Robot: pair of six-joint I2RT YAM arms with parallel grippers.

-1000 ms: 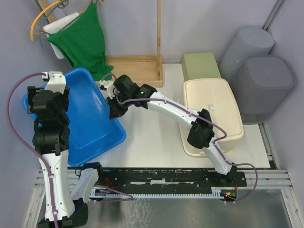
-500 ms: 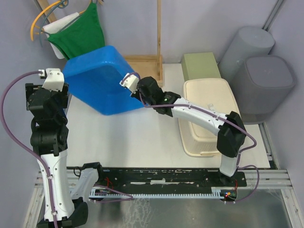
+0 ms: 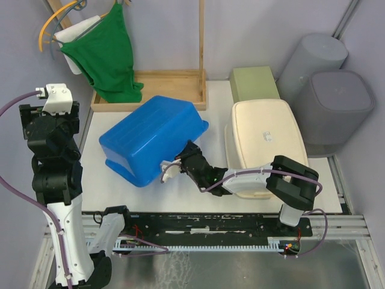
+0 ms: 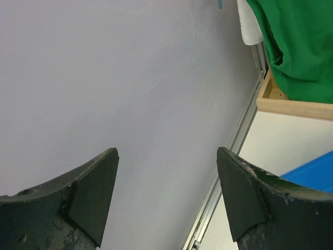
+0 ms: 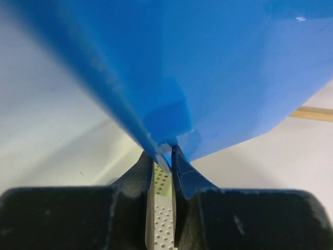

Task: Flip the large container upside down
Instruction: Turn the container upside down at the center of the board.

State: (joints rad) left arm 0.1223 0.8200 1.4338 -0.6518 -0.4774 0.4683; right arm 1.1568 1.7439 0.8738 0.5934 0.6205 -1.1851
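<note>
Pretty much there, I'd say. The blue container (image 3: 155, 137) is already flipped, with its bottom facing up and its opening facing down toward the counter (image 3: 180, 198). It sits mid-counter, between the wooden tray (image 3: 171, 89) at the back and the arm bases at the front, with the cream bin (image 3: 267, 135) just beside it on the right.

It isn't lying flat though. It looks tilted, with the far right corner low and the near rim apparently a bit off the surface, though I can't tell for sure how much of the rim touches down.

The right hand (image 5: 162, 154) is pinched closed on the thin edge of that near rim, and its wrist view shows the blue lip squeezed between the two fingers. So what's left, by my guess, is lowering that edge, letting go and backing out.

The left hand (image 4: 166, 179) is spread wide with nothing in it. It's up high at the left, pointed at the wall (image 4: 130, 78), with the green cloth (image 4: 296, 41) off to one side, well apart from the container.

The container itself is glossy bright blue plastic, rectangular with rounded corners and sloped walls, and it looks undamaged.
</note>
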